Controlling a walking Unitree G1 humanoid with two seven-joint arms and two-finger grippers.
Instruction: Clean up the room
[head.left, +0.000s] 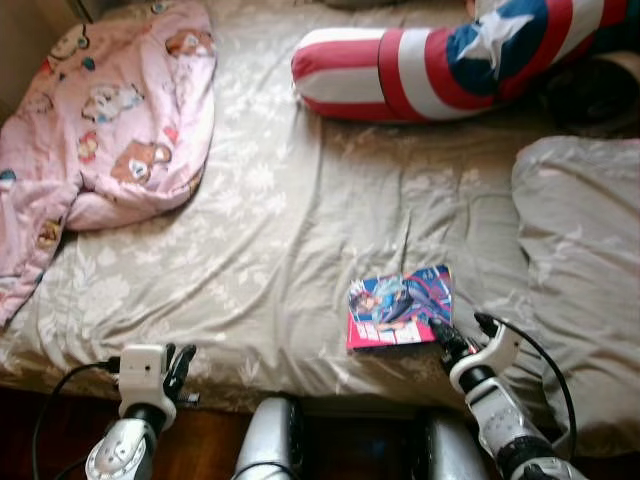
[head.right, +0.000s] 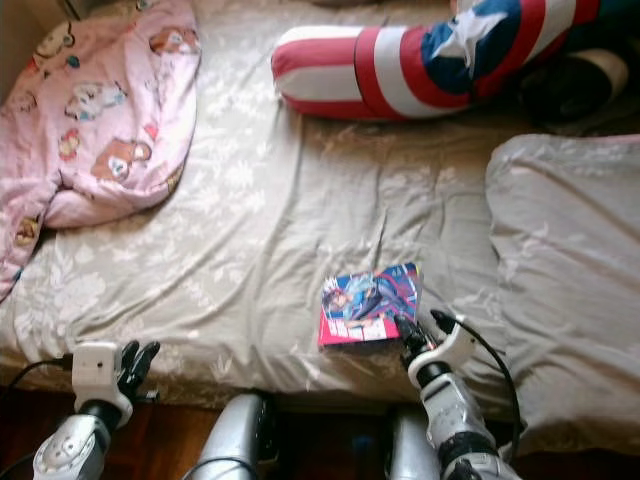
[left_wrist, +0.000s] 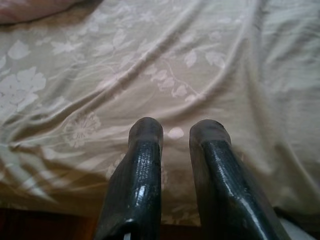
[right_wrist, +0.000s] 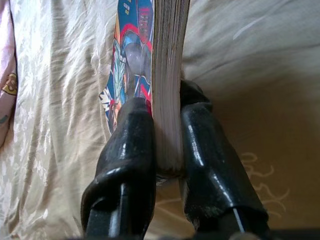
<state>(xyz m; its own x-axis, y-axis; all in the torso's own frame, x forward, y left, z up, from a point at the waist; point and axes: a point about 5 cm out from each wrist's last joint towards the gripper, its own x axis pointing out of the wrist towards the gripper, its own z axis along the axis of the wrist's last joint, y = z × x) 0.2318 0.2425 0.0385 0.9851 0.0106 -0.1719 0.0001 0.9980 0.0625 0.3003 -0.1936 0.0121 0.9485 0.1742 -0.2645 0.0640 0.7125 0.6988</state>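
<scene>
Right gripper (head.left: 441, 331), reaching up from the lower right of the frame, pinches the page edge of a colourful comic book (head.left: 400, 306) held lower centre above the beige bedsheet (head.left: 270, 230). Left gripper (head.left: 181, 366) hovers slightly parted, empty, at lower left.

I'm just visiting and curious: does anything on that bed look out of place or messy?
Yes. A comic book is held above the sheet near the bed's front edge; the right tool is clamped on its page edge. A pink blanket is crumpled in the far left corner, spilling over the side. The left tool hovers at the bed edge.
</scene>
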